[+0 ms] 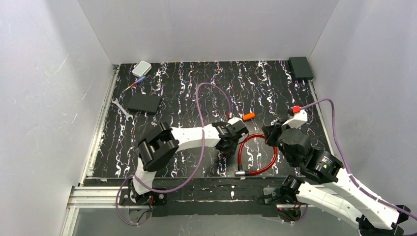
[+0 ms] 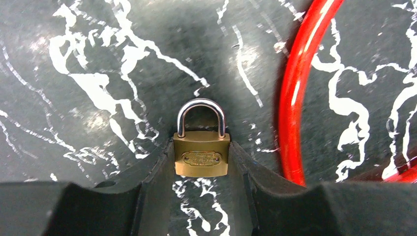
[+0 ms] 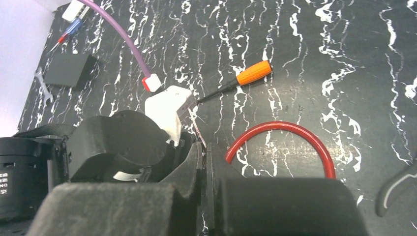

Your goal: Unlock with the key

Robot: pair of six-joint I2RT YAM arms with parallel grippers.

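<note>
A small brass padlock (image 2: 201, 157) with a closed silver shackle sits between my left gripper's (image 2: 200, 147) fingers, which press both sides of its body just above the mat. My left gripper (image 1: 227, 146) is at mid-table. My right gripper (image 3: 204, 147) is shut on a thin silvery toothed blade (image 3: 199, 135), a metal key seen edge-on, whose tip points toward the left wrist. My right gripper (image 1: 269, 132) is just right of the left one. An orange-handled slim tool with a thin black shaft (image 3: 253, 73) lies loose on the mat (image 1: 248, 116), held by nothing.
A red cable loop (image 1: 258, 155) lies between the grippers, beside the padlock (image 2: 295, 98). A silver wrench (image 1: 120, 108), a black box (image 1: 142, 103) and a white box (image 1: 141, 68) are at back left. A black box (image 1: 301, 68) is at the back right corner.
</note>
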